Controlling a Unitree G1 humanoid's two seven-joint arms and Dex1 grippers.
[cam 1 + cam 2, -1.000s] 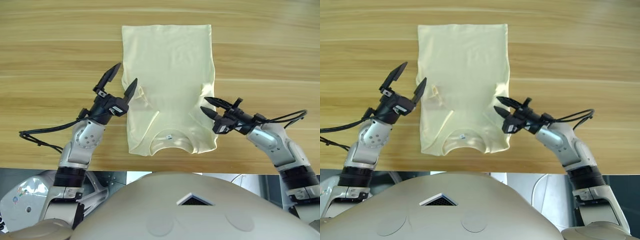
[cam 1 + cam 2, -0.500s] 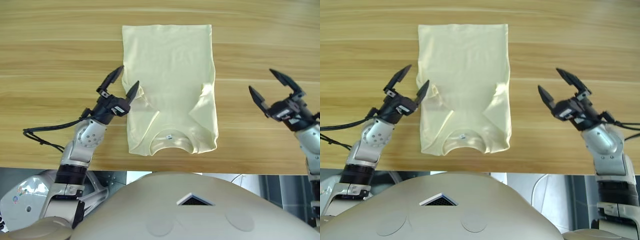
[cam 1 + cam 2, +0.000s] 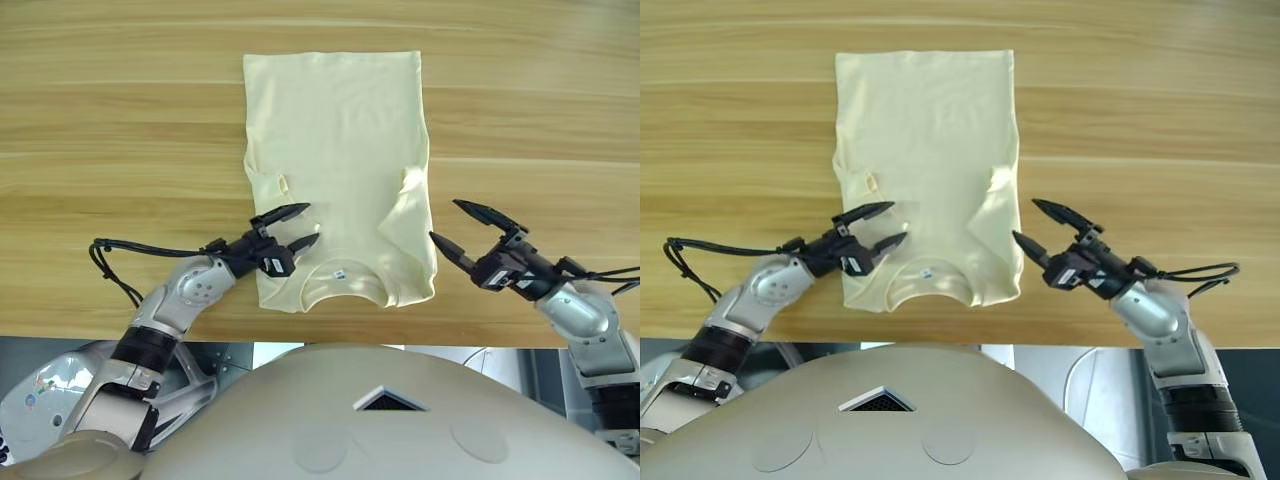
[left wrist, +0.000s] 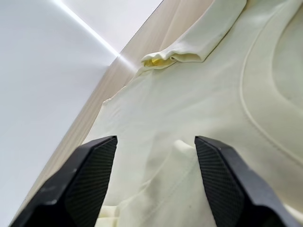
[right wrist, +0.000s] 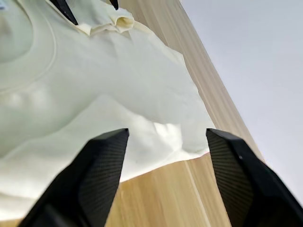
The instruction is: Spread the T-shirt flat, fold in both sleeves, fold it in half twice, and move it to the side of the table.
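The pale yellow T-shirt [image 3: 340,150] lies flat on the wooden worktop [image 3: 120,120] as a tall, narrow rectangle, with both sleeves [image 3: 283,183] turned in over the chest. Its collar [image 3: 345,288] is at the end nearest the robot, close to the worktop's near edge, and the hem is at the far end

The left pincer [image 3: 309,223] is spread wide and holds nothing. It sits low over the near left part of the shirt, with its tips pointing inward above the fabric at the left shoulder, just beside the collar. In the left wrist view its two black fingers [image 4: 90,179] stand apart with shirt cloth showing between them; I cannot tell whether they touch the cloth

The right pincer [image 3: 446,221] is likewise wide open and empty. It is over bare wood just beside the shirt's right edge, level with the right shoulder, and its tips point toward the shirt. The nearer tip is close to the edge but apart from it. In the right wrist view its fingers [image 5: 94,175] frame the shirt's corner and a strip of wood
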